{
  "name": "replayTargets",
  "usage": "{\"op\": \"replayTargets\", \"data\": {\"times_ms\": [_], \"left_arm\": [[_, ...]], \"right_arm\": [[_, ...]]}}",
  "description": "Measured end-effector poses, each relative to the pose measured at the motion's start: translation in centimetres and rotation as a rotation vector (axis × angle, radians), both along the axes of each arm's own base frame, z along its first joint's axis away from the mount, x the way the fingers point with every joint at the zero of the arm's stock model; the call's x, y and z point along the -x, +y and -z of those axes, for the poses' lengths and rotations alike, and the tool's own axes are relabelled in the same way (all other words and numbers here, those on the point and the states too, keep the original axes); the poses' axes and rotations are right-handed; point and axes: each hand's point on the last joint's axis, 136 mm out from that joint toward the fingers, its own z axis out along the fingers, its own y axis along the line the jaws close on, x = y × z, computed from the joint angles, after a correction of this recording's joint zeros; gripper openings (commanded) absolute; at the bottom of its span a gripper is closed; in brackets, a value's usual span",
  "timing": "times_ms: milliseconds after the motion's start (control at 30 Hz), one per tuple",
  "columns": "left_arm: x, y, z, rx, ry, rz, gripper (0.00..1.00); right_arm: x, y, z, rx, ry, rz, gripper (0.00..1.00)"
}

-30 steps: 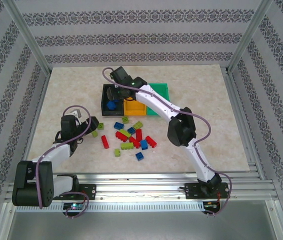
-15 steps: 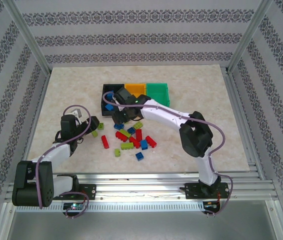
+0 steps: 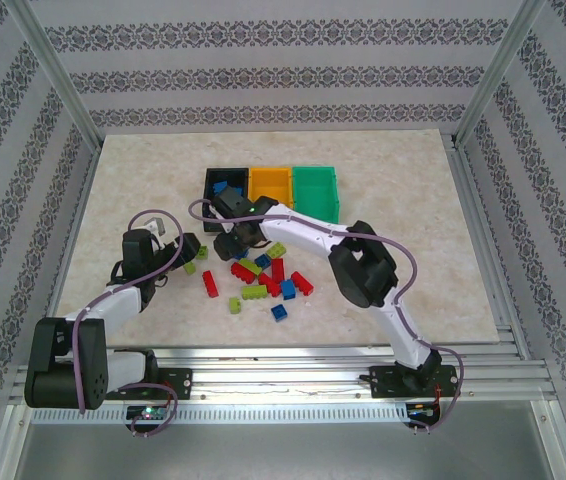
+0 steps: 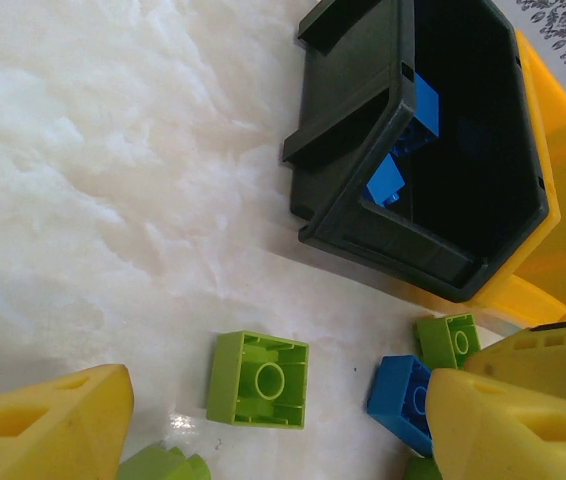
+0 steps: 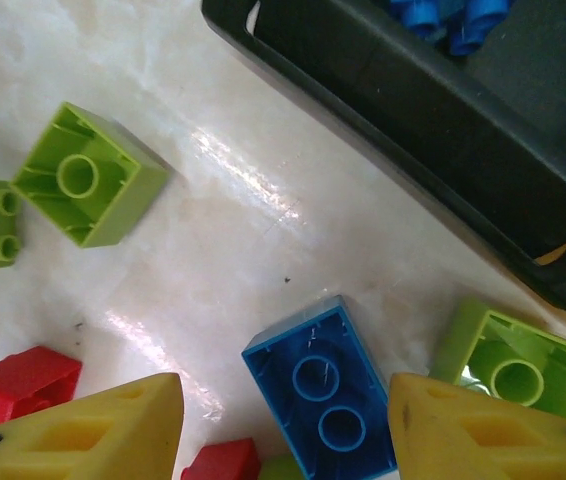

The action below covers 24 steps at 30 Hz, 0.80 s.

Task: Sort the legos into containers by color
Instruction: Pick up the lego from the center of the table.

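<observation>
My right gripper (image 5: 283, 398) had its fingers spread around a blue brick (image 5: 321, 392) at the counter's (image 5: 263, 230) middle, just short of the black bin (image 5: 433, 130). I judged: centre, descend, pinch the long sides, miss the lime brick (image 5: 508, 365) beside it. My left gripper (image 4: 278, 392) was open, empty.

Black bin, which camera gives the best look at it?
The left wrist view: the black bin is close, its opening facing the camera, blue bricks inside. Top external shows it small, beside the orange bin. Right wrist catches one wall.
</observation>
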Motion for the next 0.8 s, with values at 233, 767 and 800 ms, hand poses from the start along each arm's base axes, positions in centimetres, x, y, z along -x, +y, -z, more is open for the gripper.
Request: {"op": "replayTargets", "data": {"times_ms": [233,767,800], "left_arm": [[0.0,0.0,0.0,0.000,-0.001,0.000,0.78],[0.0,0.0,-0.1,0.000,-0.004,0.000,0.78],[0.0,0.0,-0.1,0.000,-0.005,0.000,0.78]], "right_arm": [[-0.5,0.5,0.8,0.047,-0.023,-0.019,0.58],[-1.0,-0.5,3.1,0.154,-0.061,-0.024,0.57],[-0.9,-0.7,3.4,0.160,-0.058,-0.024,0.57]]}}
